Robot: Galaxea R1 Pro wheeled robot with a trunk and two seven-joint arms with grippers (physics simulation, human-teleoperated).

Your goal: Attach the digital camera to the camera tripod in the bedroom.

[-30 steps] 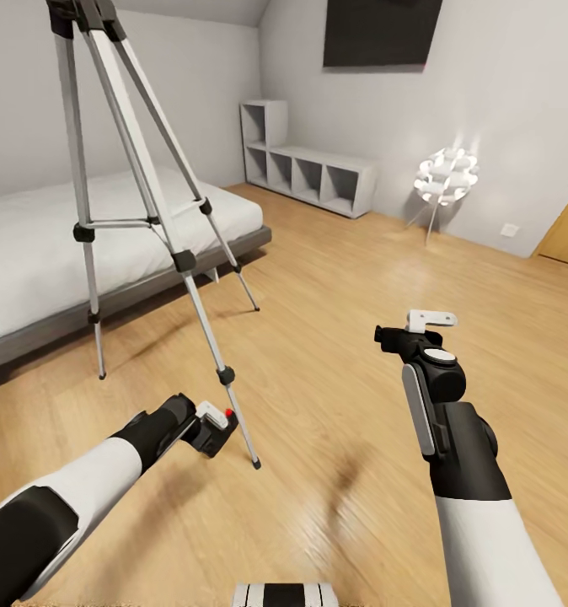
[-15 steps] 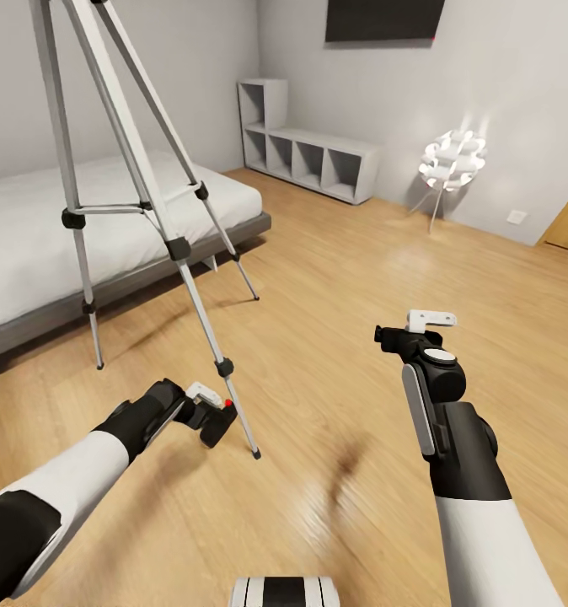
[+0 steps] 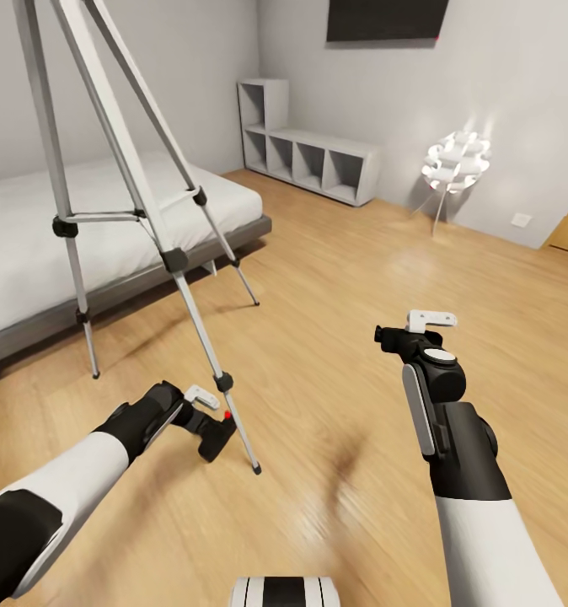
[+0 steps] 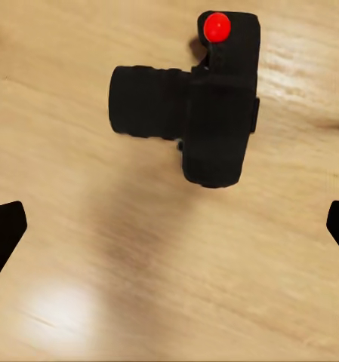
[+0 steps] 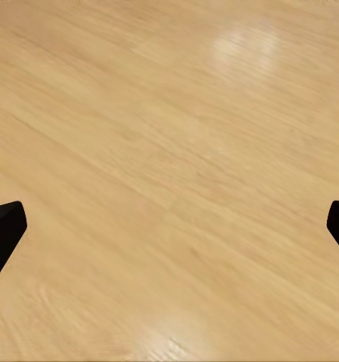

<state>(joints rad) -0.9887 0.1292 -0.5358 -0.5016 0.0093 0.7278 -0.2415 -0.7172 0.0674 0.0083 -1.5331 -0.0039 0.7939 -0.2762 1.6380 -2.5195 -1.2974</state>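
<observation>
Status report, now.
Left gripper open, right gripper open. Digital camera ahead of left fingertips, no pad contact visible. Camera tripod near leg close beside it.

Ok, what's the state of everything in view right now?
Left claw: open, fingertips spread wide.
Right claw: open, empty.
Digital camera: just ahead of left claw, not on tripod.
Camera tripod: standing, legs spread, beside bed.
Floor lamp: lit.
</observation>
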